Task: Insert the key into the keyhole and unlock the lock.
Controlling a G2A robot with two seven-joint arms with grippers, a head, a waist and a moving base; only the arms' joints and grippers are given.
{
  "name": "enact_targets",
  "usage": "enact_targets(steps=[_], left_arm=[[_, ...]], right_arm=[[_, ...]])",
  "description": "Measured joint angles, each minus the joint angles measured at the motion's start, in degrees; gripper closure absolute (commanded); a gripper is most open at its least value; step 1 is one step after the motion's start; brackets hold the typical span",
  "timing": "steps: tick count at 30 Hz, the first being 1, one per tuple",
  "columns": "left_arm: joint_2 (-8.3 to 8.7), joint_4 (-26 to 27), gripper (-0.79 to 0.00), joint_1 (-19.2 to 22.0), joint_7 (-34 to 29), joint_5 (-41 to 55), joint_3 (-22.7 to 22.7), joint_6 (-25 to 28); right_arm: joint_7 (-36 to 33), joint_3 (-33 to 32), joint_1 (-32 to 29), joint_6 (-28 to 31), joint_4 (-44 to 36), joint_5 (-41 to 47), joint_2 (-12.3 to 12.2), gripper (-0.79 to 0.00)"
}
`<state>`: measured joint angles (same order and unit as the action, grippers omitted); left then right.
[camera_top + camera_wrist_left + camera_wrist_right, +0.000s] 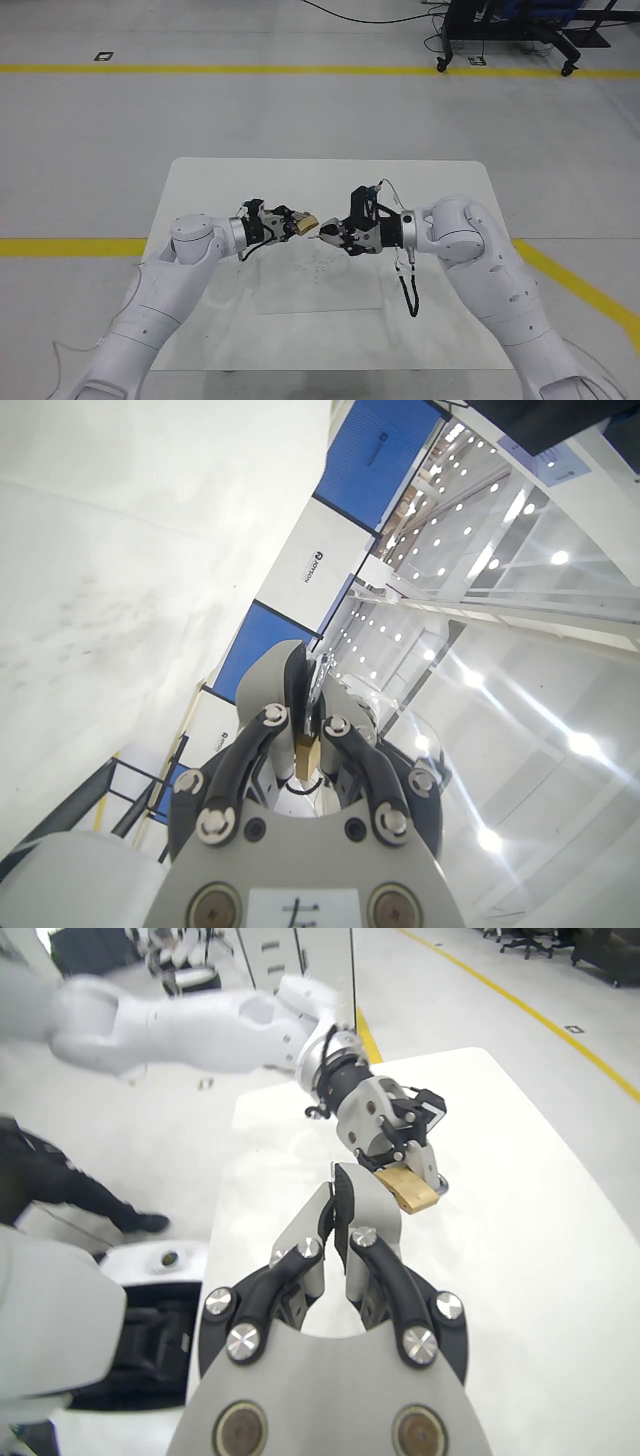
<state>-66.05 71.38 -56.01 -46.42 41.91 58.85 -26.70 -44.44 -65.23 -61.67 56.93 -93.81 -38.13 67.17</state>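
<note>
My left gripper (290, 221) is shut on a brass padlock (306, 225), holding it above the middle of the white table (330, 330). In the left wrist view the brass body (306, 757) sits between the fingers and the silver shackle (318, 677) lies near my left gripper's (307, 662) tips. My right gripper (326, 237) faces it from the right, a short gap away, and is shut on the key (318, 238), of which a thin metal tip shows. In the right wrist view my right gripper (339, 1180) sits just beside the padlock (409, 1192), which hangs from the left gripper (417, 1163).
Both arms meet above the table's centre, off the surface. Yellow floor lines (200, 69) run behind and beside the table. A black wheeled frame (510, 30) stands far back on the right.
</note>
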Motion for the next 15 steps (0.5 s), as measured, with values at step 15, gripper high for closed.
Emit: enact_targets(steps=[15], left_arm=[[-0.39,2.9,0.000,-0.5,2.1,2.4,0.3,0.5]], right_arm=[[1.4,-1.3,-1.3,-1.9,-4.7,-6.7,-0.6,0.000]])
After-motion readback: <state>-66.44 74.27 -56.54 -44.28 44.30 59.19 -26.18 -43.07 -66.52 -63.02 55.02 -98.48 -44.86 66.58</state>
